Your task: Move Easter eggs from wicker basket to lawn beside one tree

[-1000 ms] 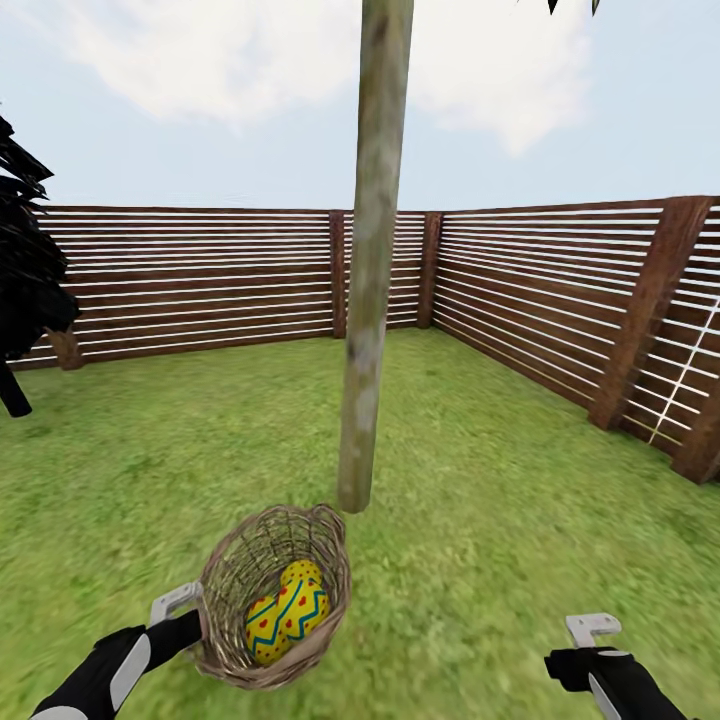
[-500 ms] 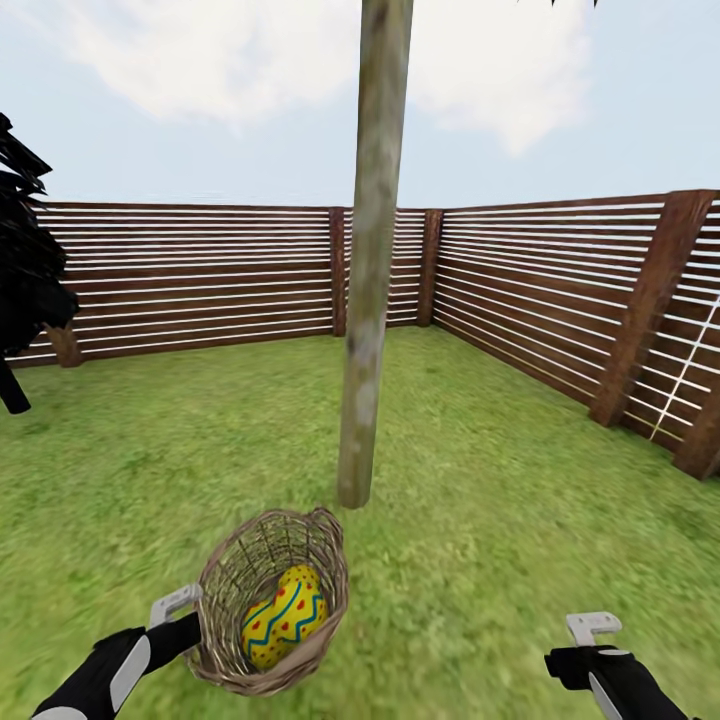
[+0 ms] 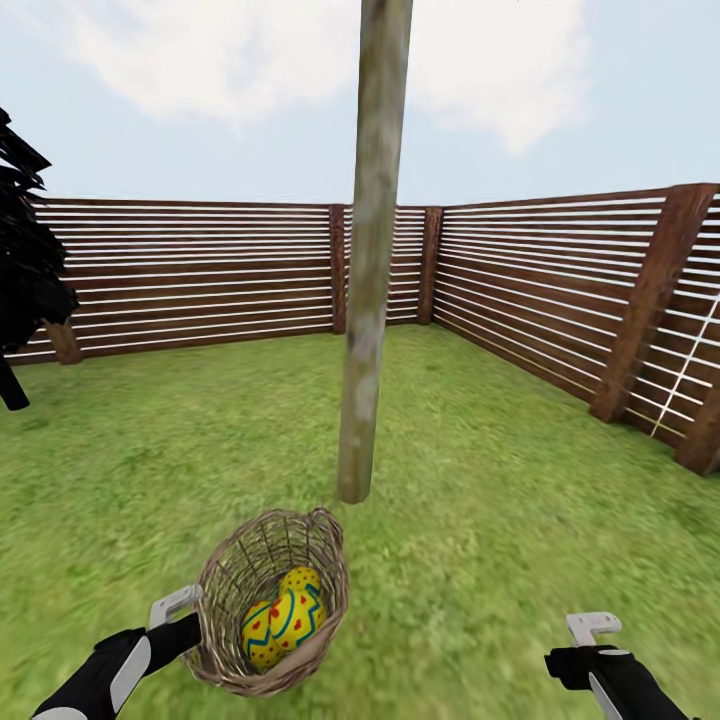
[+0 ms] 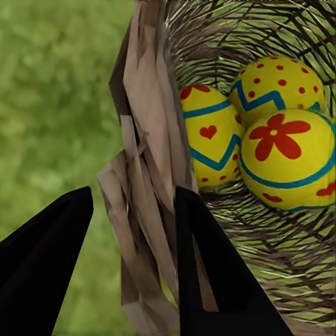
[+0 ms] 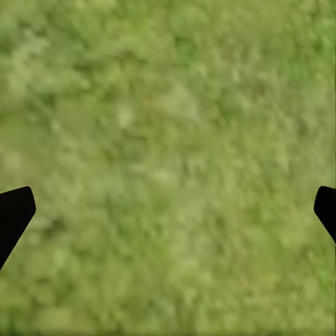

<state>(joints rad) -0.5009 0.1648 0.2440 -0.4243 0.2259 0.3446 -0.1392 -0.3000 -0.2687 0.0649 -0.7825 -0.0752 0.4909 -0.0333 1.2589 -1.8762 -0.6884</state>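
Left tool clenched on wicker basket rim, wall between fingers. Three Easter eggs inside basket, just beyond inner finger; head view shows maybe two clearly. Basket tilted, seemingly held above lawn. Right tool released, fingers wide apart over bare grass, well apart from basket. Tree trunk just beyond basket. Slat fence encloses garden; dark tree far off on left tool's side.

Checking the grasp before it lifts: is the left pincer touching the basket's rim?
Touching. The left wrist view shows the left pincer closed on the wicker basket wall.
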